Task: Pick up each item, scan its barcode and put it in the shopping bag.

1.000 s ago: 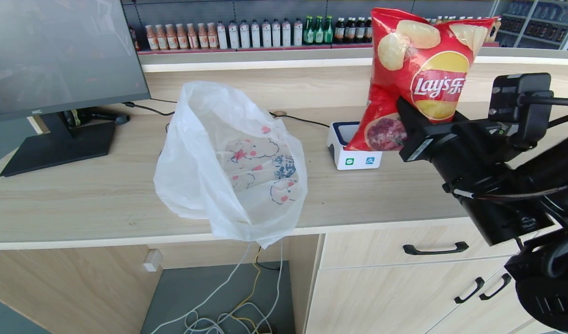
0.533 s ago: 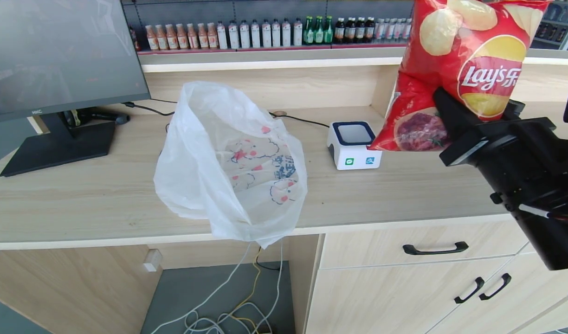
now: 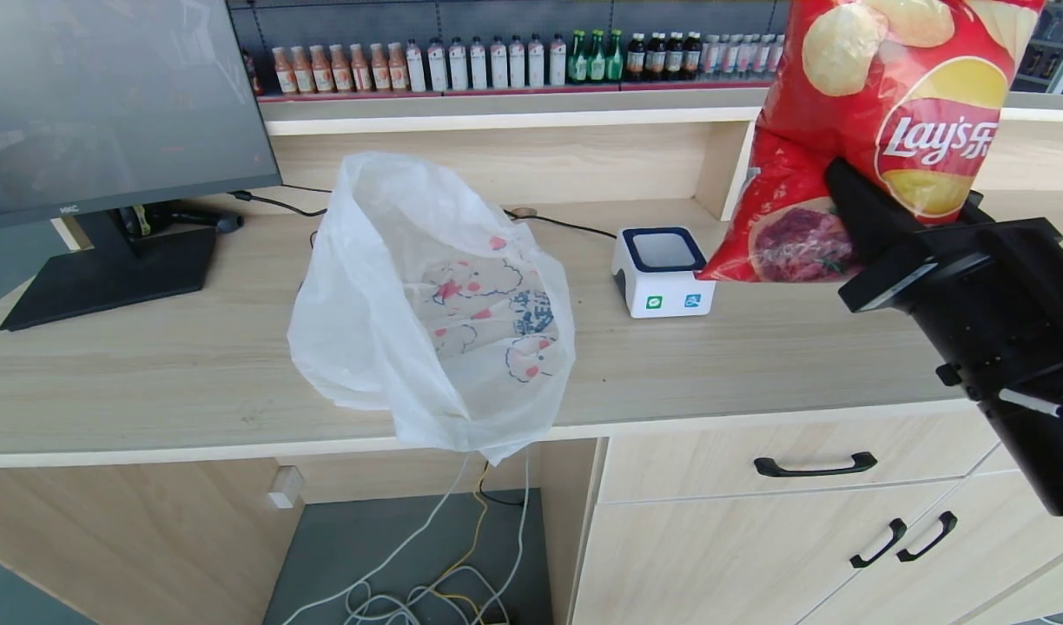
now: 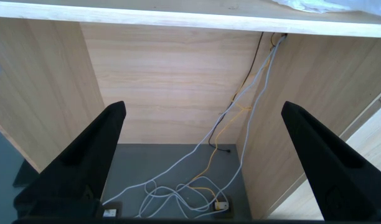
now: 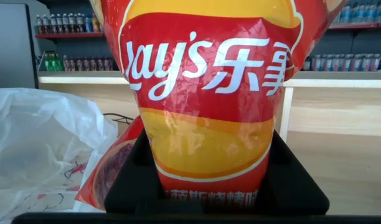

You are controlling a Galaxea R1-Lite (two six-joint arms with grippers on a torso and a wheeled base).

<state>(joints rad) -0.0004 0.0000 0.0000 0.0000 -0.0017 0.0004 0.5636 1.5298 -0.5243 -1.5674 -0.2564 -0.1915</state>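
Note:
A red bag of chips (image 3: 879,130) hangs upright in the air at the right, above and to the right of the white barcode scanner (image 3: 662,272) on the counter. My right gripper (image 3: 901,230) is shut on the bag's lower part; the same chip bag (image 5: 209,106) sits clamped between its black fingers (image 5: 299,180). The white plastic shopping bag (image 3: 432,304) stands open at the counter's front edge, left of the scanner. My left gripper (image 4: 203,155) is open and just above counter level, facing the wooden panel and cables under the counter.
A monitor (image 3: 106,104) on a black stand is at the counter's left. Cables (image 3: 549,221) run along the back of the counter. A shelf of bottles (image 3: 497,61) lines the far wall. Drawers with black handles (image 3: 814,467) are under the counter at right.
The right gripper has carried the chip bag up and to the right, away from the scanner, which it partly covered one second ago. The shopping bag and scanner have not moved.

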